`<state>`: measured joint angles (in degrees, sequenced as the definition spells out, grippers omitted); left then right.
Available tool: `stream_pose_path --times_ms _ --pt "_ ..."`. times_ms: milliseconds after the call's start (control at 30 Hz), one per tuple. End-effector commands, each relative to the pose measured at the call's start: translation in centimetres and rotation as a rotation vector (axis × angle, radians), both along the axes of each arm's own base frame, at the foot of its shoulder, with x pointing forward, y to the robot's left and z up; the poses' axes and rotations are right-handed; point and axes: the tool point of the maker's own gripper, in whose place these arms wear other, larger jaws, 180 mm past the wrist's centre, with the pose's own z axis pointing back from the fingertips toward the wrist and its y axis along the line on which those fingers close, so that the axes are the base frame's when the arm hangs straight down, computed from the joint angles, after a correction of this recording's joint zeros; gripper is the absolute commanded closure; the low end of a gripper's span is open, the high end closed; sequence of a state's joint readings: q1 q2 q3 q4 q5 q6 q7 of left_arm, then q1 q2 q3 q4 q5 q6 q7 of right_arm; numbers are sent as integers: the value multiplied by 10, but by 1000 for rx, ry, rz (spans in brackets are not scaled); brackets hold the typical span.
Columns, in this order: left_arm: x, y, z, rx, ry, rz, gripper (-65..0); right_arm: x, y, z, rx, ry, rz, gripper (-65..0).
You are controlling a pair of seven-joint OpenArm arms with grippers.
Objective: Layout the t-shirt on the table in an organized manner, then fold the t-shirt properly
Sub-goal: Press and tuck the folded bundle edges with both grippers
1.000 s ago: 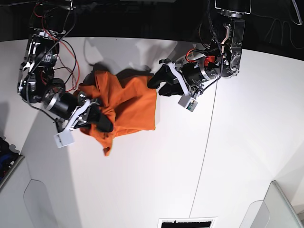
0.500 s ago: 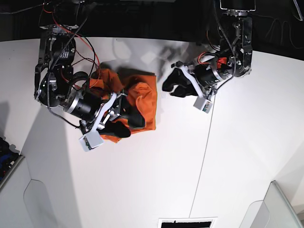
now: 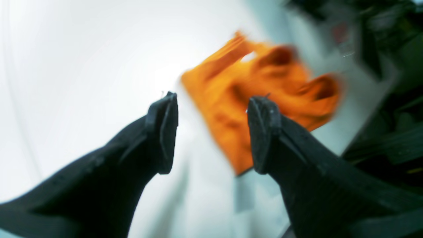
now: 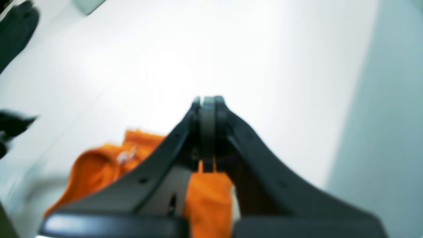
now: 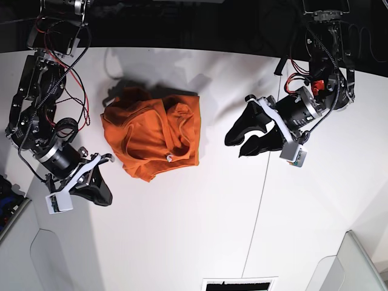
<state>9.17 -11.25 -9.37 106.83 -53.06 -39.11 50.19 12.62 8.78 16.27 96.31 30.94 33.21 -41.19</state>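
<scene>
The orange t-shirt lies bunched in a rough rectangle on the white table, with folds on top and a small white tag near its lower right. My right gripper is shut and empty, high above the table, below and left of the shirt. In the right wrist view its fingertips are pressed together, with the t-shirt behind them. My left gripper hangs open to the right of the shirt, touching nothing. In the left wrist view, which is blurred, the t-shirt shows beyond the open gripper.
A thin dark seam runs down the table right of the shirt. A dark slot sits at the near edge. Clear curved panels stand at the lower corners. The far edge meets a dark background.
My right gripper has let go of the shirt, drawn back to the lower left and shut. The left arm has moved right, away from the shirt. The shirt now lies free.
</scene>
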Motion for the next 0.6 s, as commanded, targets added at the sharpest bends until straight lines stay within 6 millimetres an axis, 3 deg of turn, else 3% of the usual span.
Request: stream_pose_path --times_ms 0,133,233,333,433,567 --pt "3 -15 27 -53 -83 -47 -355 10 -4 14 28 -56 -15 0" --pt "-9 -75 30 -11 -112 -245 -271 32 -4 -14 110 9 -36 0" --pt "-29 -125 19 25 -109 -379 -250 47 15 -41 130 109 9 0" --pt "-45 -158 -4 53 -61 -449 -250 53 41 -66 77 194 87 0" --pt "-52 -165 -34 73 28 -466 -250 50 66 -83 -32 238 178 0" --pt "-52 -145 -77 138 134 -437 -250 40 76 -99 -161 260 252 0"
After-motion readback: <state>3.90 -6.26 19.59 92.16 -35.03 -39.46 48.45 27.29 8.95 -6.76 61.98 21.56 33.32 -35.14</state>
